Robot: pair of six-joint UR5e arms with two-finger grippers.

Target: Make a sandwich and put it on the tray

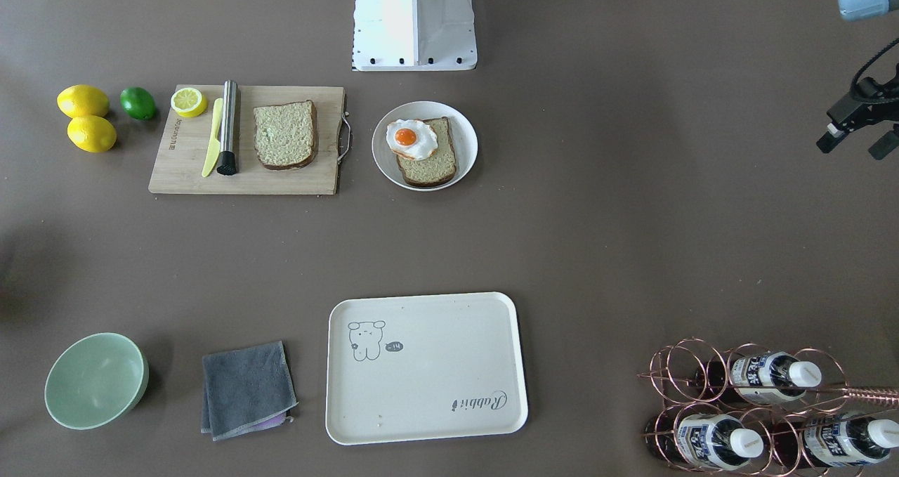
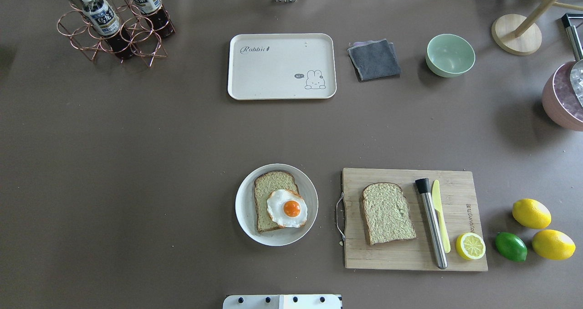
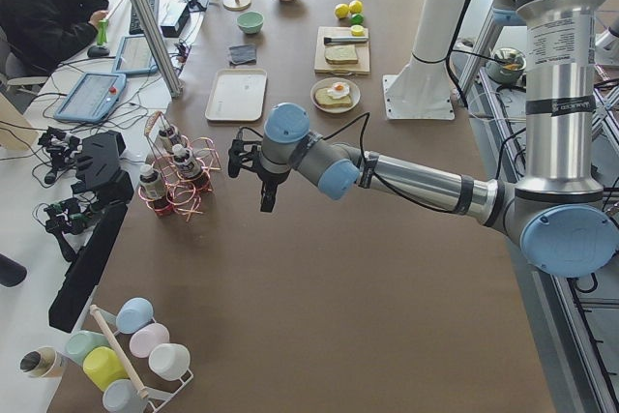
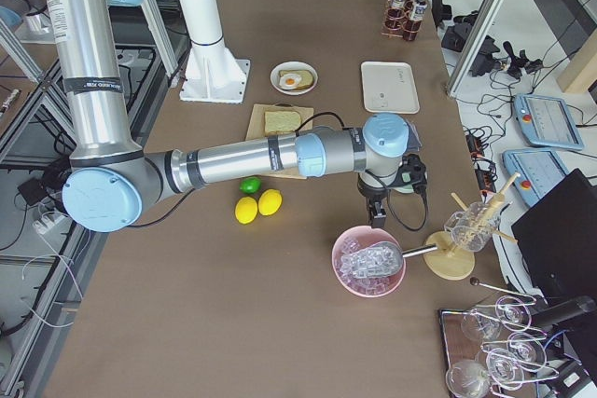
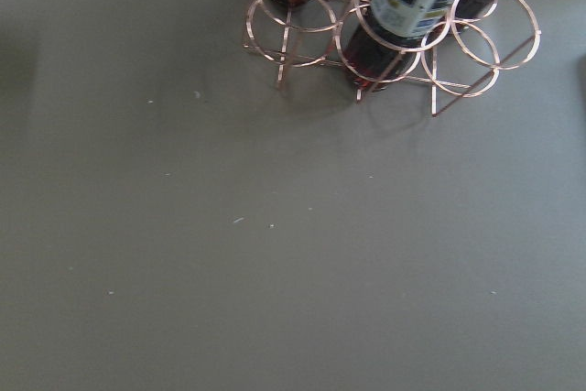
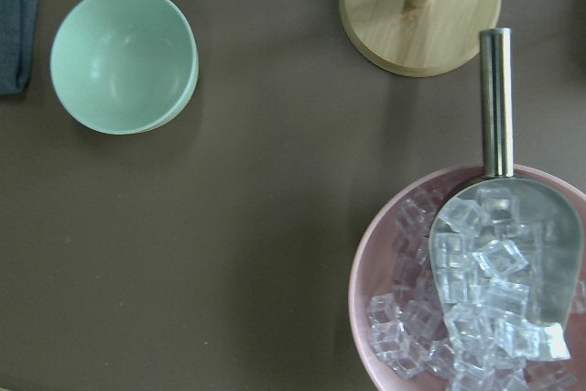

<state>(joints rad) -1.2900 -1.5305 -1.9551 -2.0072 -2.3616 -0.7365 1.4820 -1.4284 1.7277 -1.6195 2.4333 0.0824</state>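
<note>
The sandwich's parts lie apart. One bread slice rests on a round white plate with the fried egg on top of it. The other bread slice lies flat on the wooden cutting board. The cream tray sits bare at the table's far side. My left gripper hovers open and holding nothing over the table near the bottle rack. My right gripper hangs over the table beside the ice bowl; it is open.
The board also carries a steel rod, a yellow knife and a lemon half. Two lemons and a lime lie beside it. A grey cloth and a green bowl lie to one side of the tray. A person sits at a side desk.
</note>
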